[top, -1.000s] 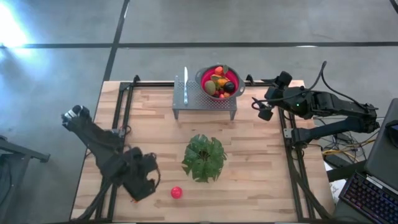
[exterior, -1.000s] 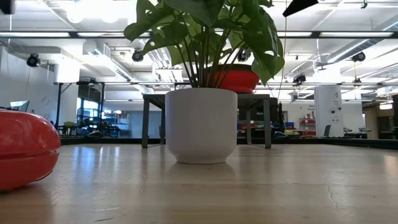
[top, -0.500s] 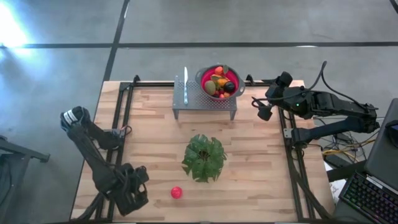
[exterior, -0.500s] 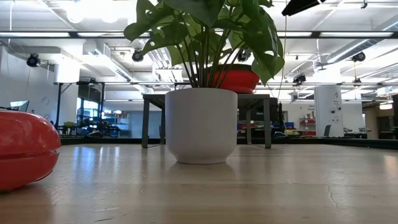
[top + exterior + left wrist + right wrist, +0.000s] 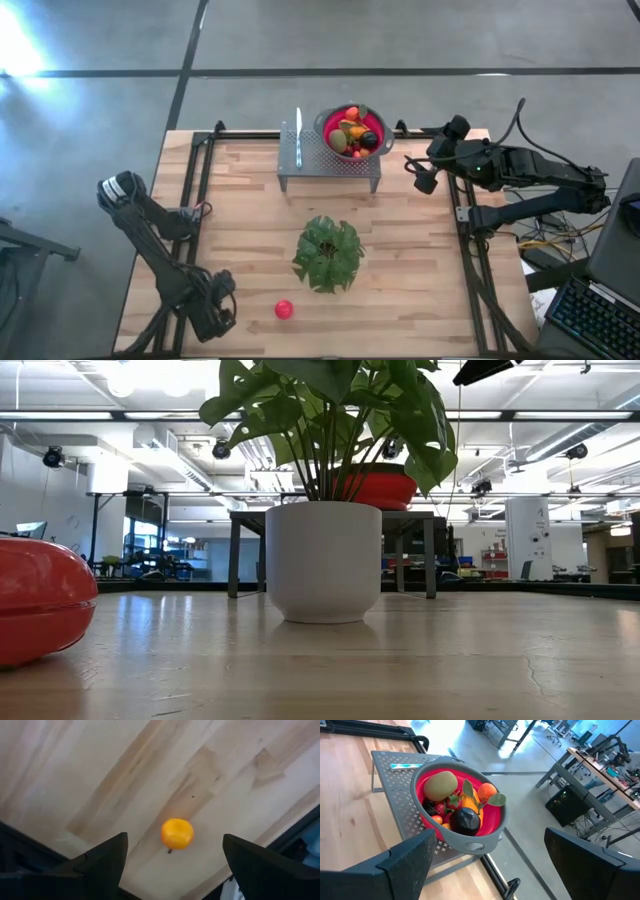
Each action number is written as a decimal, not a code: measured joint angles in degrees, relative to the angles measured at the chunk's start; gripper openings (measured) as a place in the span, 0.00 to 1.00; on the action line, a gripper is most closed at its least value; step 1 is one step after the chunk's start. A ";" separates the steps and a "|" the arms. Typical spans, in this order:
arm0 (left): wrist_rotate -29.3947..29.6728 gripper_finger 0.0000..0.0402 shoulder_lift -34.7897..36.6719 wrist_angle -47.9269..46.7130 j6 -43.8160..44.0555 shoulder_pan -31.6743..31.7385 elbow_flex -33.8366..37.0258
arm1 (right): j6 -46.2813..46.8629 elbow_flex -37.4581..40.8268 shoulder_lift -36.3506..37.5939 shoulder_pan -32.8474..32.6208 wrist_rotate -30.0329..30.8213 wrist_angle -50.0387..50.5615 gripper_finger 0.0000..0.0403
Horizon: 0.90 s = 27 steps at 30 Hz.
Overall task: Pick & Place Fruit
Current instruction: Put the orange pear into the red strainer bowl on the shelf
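Left gripper (image 5: 212,318): hanging low over the near left corner of the table (image 5: 420,250), fingers spread wide with nothing between them. In the left wrist view both dark fingers (image 5: 100,862) are showing apart, their bases cut off by the picture's edge.
Orange fruit (image 5: 177,833): a small round piece lying on the bare wood between the left gripper's spread fingers, touching neither. In the high view the gripper itself is hiding it.
Red fruit (image 5: 284,309): lying alone on the wood near the front edge, just beside the left gripper and in front of the plant (image 5: 328,253). In the low view it is looming at the left border, only partly in frame.
Fruit in the bowl (image 5: 461,807): a heap sitting in the red colander bowl (image 5: 492,827); an olive-green piece, a dark purple round one, an orange one and small red ones are showing. The pieces underneath are too covered to tell apart.
Bowl's place: standing on a perforated metal rack (image 5: 305,160) at the far edge of the table; in the low view the plant's leaves and white pot (image 5: 323,560) are covering most of it.
Right gripper (image 5: 423,175): waiting above the table's far right side, near the rack, fingers parted and holding nothing; their bases are running out of the wrist picture.
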<state>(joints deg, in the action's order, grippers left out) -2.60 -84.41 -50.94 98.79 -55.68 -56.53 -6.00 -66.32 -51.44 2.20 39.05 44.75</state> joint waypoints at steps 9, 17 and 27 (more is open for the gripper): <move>-3.49 0.82 -5.25 5.33 -0.74 0.00 0.65 | -0.15 0.00 0.00 0.00 0.01 -0.02 0.91; -5.75 0.82 -8.87 7.47 -2.50 0.07 0.70 | 0.04 0.00 0.00 -0.02 0.01 -0.02 0.91; -8.95 0.82 -9.50 7.41 -2.75 0.16 2.70 | 0.02 0.00 0.02 -0.02 0.02 -0.02 0.91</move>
<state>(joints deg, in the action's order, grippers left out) -11.55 -93.91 -43.53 96.04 -55.52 -53.83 -5.98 -66.32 -51.42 2.17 39.07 44.73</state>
